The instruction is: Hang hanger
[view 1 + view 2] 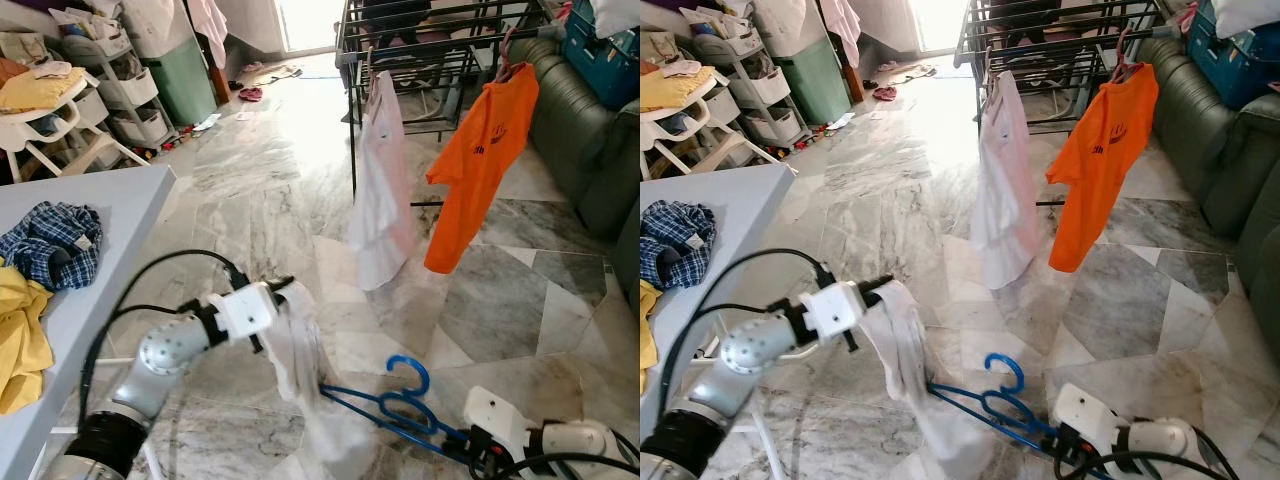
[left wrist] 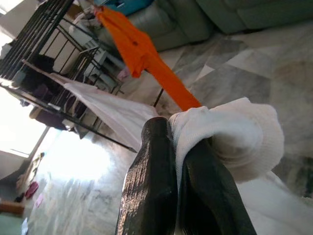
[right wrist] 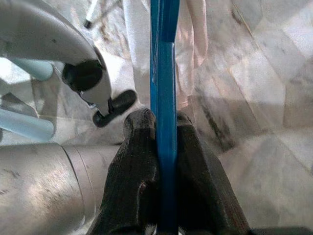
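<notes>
In the left eye view, a white garment (image 1: 300, 370) is held up by the left pincer (image 1: 283, 285) above the marble floor (image 1: 250, 200), while a blue hanger (image 1: 395, 405) is held low by the right pincer (image 1: 470, 445), its end inside the garment. A drying rack (image 1: 440, 50) carrying an orange shirt (image 1: 480, 160) is seen beyond. In the left wrist view, the fingers (image 2: 151, 186) are clamped on white cloth. In the right wrist view, the fingers (image 3: 134, 171) are closed on the blue bar.

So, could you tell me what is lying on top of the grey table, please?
On the table lie a crumpled blue plaid garment and a yellow garment. Anything beneath them is covered.
</notes>
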Controlling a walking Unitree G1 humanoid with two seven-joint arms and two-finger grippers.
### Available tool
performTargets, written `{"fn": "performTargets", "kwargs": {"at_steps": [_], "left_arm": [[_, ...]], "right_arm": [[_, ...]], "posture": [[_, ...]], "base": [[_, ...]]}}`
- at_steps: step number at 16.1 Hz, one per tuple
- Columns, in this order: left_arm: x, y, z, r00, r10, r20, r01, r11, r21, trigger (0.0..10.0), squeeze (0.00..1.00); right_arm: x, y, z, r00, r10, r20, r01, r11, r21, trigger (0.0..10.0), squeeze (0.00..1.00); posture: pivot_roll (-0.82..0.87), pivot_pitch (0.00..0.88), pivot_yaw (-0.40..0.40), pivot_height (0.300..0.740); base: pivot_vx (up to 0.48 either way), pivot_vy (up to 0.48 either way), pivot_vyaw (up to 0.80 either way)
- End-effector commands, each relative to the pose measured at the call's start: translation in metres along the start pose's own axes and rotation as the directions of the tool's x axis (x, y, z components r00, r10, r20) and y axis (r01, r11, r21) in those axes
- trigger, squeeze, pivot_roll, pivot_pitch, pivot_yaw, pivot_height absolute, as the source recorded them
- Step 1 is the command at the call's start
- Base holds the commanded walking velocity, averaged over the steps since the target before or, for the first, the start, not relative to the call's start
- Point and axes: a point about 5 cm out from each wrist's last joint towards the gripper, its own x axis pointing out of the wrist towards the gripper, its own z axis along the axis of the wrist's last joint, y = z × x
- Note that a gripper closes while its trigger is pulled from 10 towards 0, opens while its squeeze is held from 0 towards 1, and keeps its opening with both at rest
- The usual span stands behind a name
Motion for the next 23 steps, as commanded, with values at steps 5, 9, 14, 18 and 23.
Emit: {"fn": "performTargets", "kwargs": {"at_steps": [5,9,14,18,23], "left_arm": [[0.006,0.000,0.011,0.998,0.024,0.056,-0.025,1.000,0.008,10.0,0.00],[0.005,0.013,0.020,0.988,0.114,0.102,-0.110,0.993,-0.043,10.0,0.00],[0.010,0.001,0.026,0.991,0.062,0.120,-0.055,0.997,-0.059,10.0,0.00],[0.008,-0.001,0.023,0.993,0.061,0.098,-0.056,0.997,-0.057,10.0,0.00],[0.009,0.001,0.011,0.997,0.081,0.006,-0.080,0.996,-0.037,10.0,0.00]], "right_arm": [[0.010,-0.012,0.005,0.994,-0.103,0.023,0.102,0.994,0.026,10.0,0.00],[0.018,-0.007,-0.001,0.995,-0.098,0.009,0.097,0.994,0.055,10.0,0.00],[0.027,-0.015,0.014,0.983,-0.159,0.095,0.152,0.985,0.080,10.0,0.00],[0.024,-0.033,0.031,0.943,-0.263,0.206,0.236,0.961,0.147,10.0,0.00],[0.039,-0.010,0.024,0.974,-0.118,0.194,0.088,0.984,0.155,10.0,0.00]], "posture": [[-0.14,0.012,0.165,0.740],[-0.13,0.012,0.165,0.740],[-0.13,0.011,0.164,0.740],[-0.13,0.005,0.160,0.740],[-0.13,0.001,0.157,0.740]], "base": [[0.000,0.000,0.00],[0.000,0.000,0.00],[0.000,0.000,0.00],[0.000,0.000,0.00],[0.000,0.000,0.00]]}}
